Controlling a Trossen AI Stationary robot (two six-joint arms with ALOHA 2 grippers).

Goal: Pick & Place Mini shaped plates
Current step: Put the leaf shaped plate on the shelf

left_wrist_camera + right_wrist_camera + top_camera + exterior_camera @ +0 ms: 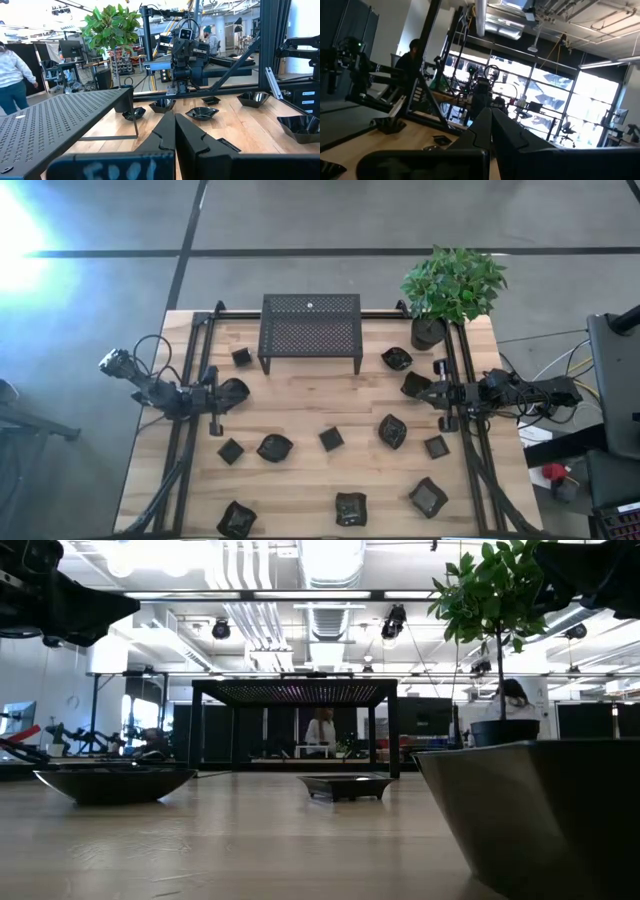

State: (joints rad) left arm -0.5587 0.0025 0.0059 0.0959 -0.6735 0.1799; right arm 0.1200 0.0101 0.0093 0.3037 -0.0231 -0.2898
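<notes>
High view first: my 2 arms sit at opposite edges of the wooden table (300, 420), each over its own side rail. My left gripper (222, 392) is clenched with nothing in it, fingers pressed together, hanging just beside a rounded dish (234, 390) near the left rail. My right gripper (432, 393) is likewise clenched and empty, close to a dish (415, 384) by the right rail.

Around me: a black perforated rack (310, 328) on legs stands at the back centre of the table, and a potted plant (450, 285) stands at the back right corner, its dark pot (428, 332) just inside the right rail. From my left wrist, the rack (60, 120) fills the near side and my own shut fingers (165, 135) cover the middle; beyond them the right arm (185, 50) faces me across the table. People show in the room behind.

The mini shaped plates (330, 438) lie scattered flat on the wood, rims up, well apart from one another: 1 small square (241, 357) left of the rack, 1 leaf-like (396, 359) right of it, a loose row across the middle, and 3 along the front edge, (236, 520), (351, 508) and (428, 497). The leaf-like ones, such as (274, 447) and (392, 431), lie with their long axes at differing slants; several squares sit turned cornerwise.

Low view: 1 shallow plate (115, 783) lies at left, 1 flat square (347, 786) before the rack, and 1 very close dish wall (540, 820) blocks the right side.

I can read no brand anywhere.
</notes>
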